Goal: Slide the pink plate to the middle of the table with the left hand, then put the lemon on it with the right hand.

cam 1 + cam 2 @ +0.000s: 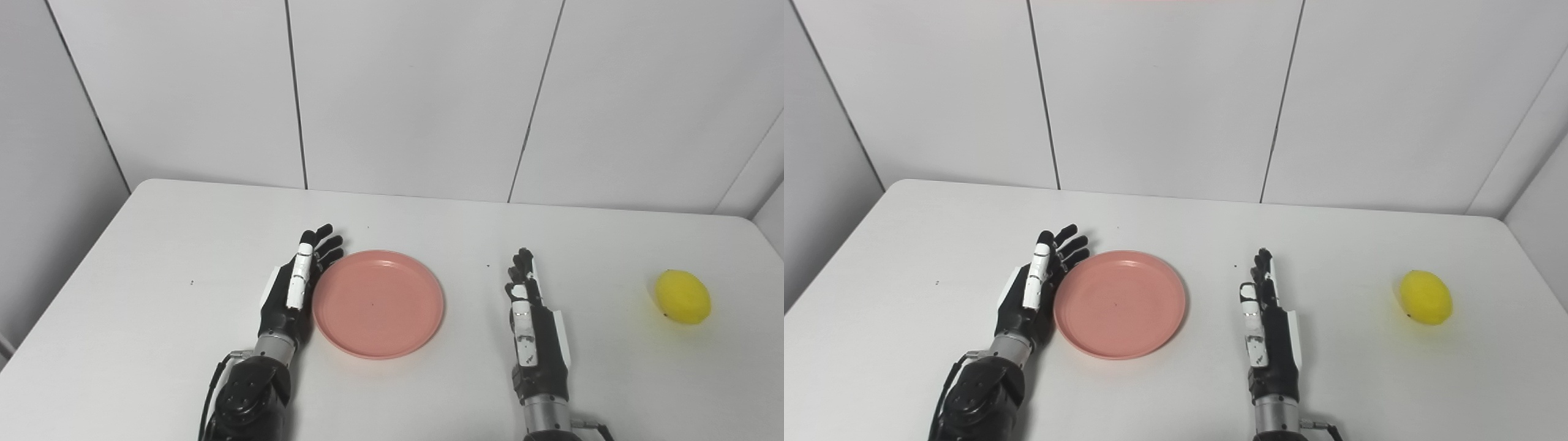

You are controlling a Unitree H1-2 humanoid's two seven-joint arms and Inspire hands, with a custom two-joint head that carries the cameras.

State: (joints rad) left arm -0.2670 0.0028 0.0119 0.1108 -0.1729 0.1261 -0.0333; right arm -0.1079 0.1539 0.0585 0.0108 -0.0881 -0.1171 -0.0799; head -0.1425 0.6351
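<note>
We faced a white worktop [184,380] under grey wall panels. Nearest, the right robot hand [531,318] waited open, holding nothing; the left robot hand [297,288], fingers spread, was beside the plate [378,302] near centre. A hard push might overshoot. The lemon [683,296], far right, could roll. We read no writing.

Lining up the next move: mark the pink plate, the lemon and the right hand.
pink plate [378,303], left eye view, bare centre.
lemon [683,296], left eye view, middle of peel.
right hand [534,331], left eye view, back of hand.
</note>
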